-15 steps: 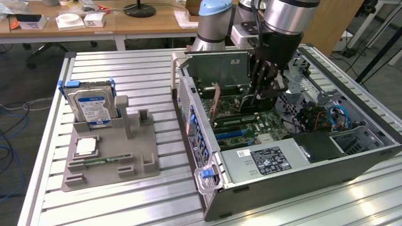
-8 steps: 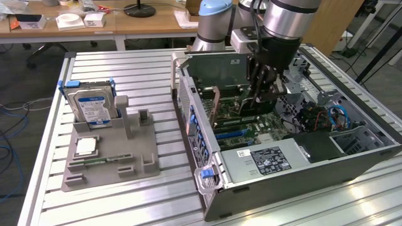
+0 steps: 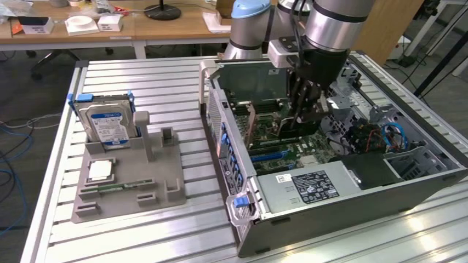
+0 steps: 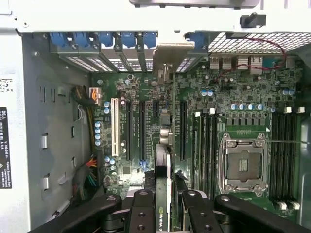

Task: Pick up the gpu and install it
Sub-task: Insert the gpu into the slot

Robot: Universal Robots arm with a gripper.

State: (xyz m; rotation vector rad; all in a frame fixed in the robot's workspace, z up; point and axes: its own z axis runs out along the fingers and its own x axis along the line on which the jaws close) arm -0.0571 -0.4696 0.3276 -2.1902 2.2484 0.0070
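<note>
GPU [image 4: 165, 194] held edge-on between the gripper [image 4: 167, 208] fingers, clamped; arm vertical, reaching down into the open computer case [image 3: 241, 164] above the motherboard [image 4: 146, 126], toward 12 o'clock.

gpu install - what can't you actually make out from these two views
- Exterior view: the gpu hangs below the gripper fingers inside the computer case, and its far side is hidden.
- Wrist view: the card appears edge-on between the fingers; whether it has entered a motherboard slot is unclear.
- Wrist view: the cooler label is cut off by the picture's edge.
- Exterior view: the hard drive label is too small.
</note>
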